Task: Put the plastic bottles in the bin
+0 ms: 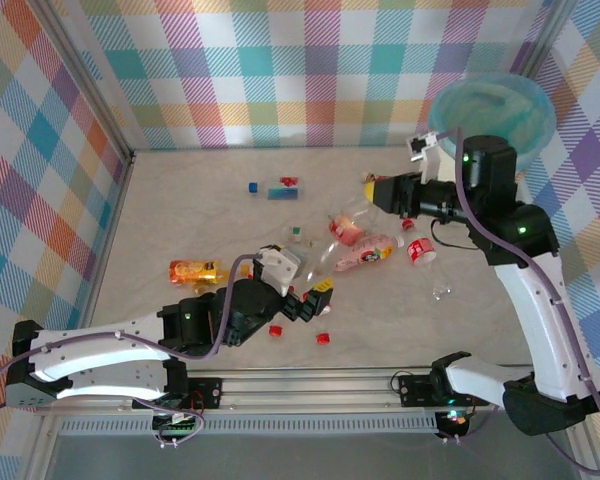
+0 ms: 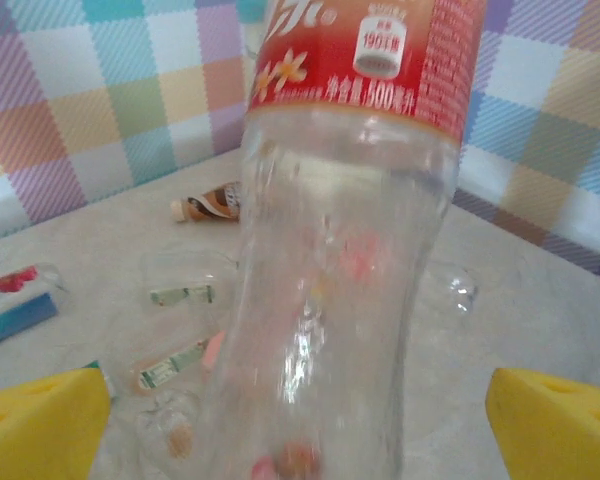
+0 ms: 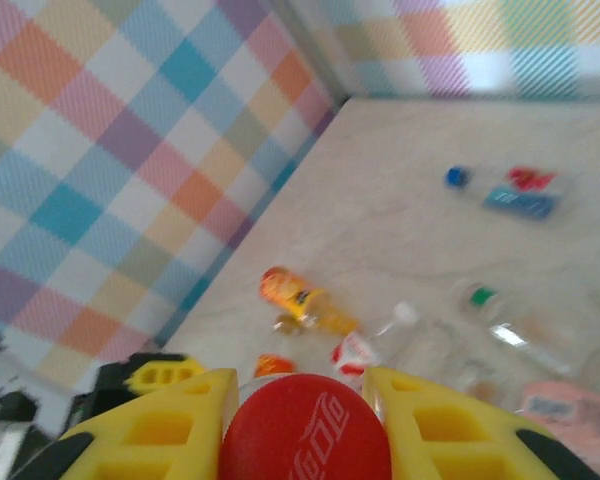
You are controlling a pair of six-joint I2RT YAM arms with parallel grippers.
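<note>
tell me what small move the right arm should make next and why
Probably raise the right gripper and swing it toward the bin at the far right corner. It is shut on a red-capped bottle, gripped at the cap, so that one looks ready to carry over.

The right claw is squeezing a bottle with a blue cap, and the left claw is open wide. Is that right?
Not quite. The cap is red, not blue: the right wrist view shows the right claw shut on a round red plastic bottle cap. The left claw is open wide, as you said.
</note>
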